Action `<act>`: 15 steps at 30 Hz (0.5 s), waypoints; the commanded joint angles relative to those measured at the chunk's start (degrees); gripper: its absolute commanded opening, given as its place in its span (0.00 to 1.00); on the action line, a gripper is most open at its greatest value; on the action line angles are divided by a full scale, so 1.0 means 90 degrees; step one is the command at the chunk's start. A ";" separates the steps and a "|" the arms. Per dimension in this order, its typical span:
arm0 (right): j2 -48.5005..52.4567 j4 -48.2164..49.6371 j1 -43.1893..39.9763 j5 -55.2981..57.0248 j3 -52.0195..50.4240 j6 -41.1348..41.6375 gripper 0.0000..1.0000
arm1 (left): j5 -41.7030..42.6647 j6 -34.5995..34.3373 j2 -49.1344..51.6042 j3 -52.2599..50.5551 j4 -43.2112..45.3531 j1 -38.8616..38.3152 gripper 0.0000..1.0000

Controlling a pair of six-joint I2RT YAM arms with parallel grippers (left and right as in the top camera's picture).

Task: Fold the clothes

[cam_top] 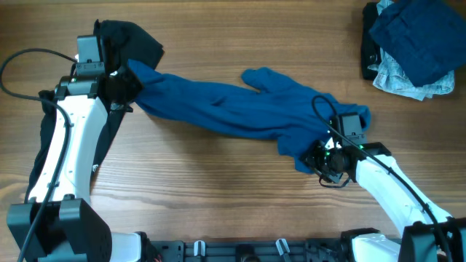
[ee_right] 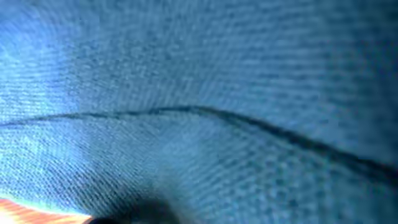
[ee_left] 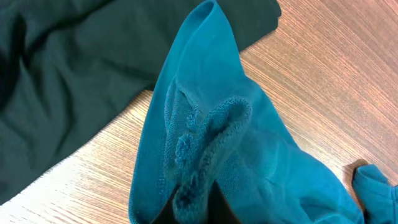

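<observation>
The teal-blue shirt [cam_top: 233, 109] lies twisted into a long band across the wooden table, from upper left to lower right. My left gripper [cam_top: 129, 86] is shut on its left end. In the left wrist view a bunched ribbed edge of the shirt [ee_left: 205, 137] is pinched between the dark fingertips [ee_left: 217, 208]. A black garment [cam_top: 131, 40] lies just behind that gripper and fills the upper left of the left wrist view [ee_left: 74, 68]. My right gripper [cam_top: 314, 154] is pressed into the shirt's right end. Teal cloth [ee_right: 199, 74] fills the right wrist view and hides the jaws.
A heap of navy and pale-denim cloth [cam_top: 411, 44] sits at the far right corner. Bare wood [cam_top: 218, 189] runs along the front of the table. A black cable [cam_top: 320, 109] loops over the shirt near the right arm.
</observation>
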 commanded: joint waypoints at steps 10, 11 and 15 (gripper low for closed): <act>-0.0831 -0.3135 -0.0350 0.2004 0.3315 0.0364 0.11 | 0.0029 -0.0044 -0.1700 0.0010 -0.0741 0.0017 0.04; -0.0831 -0.3342 -0.0486 0.1999 0.3648 0.0267 0.11 | 0.0029 -0.0100 -0.1795 0.0010 -0.0899 0.0017 0.04; -0.0831 -0.4432 -0.1440 0.1999 0.5030 -0.0141 0.11 | 0.0029 -0.0374 -0.1838 0.0010 -0.1965 -0.0100 0.04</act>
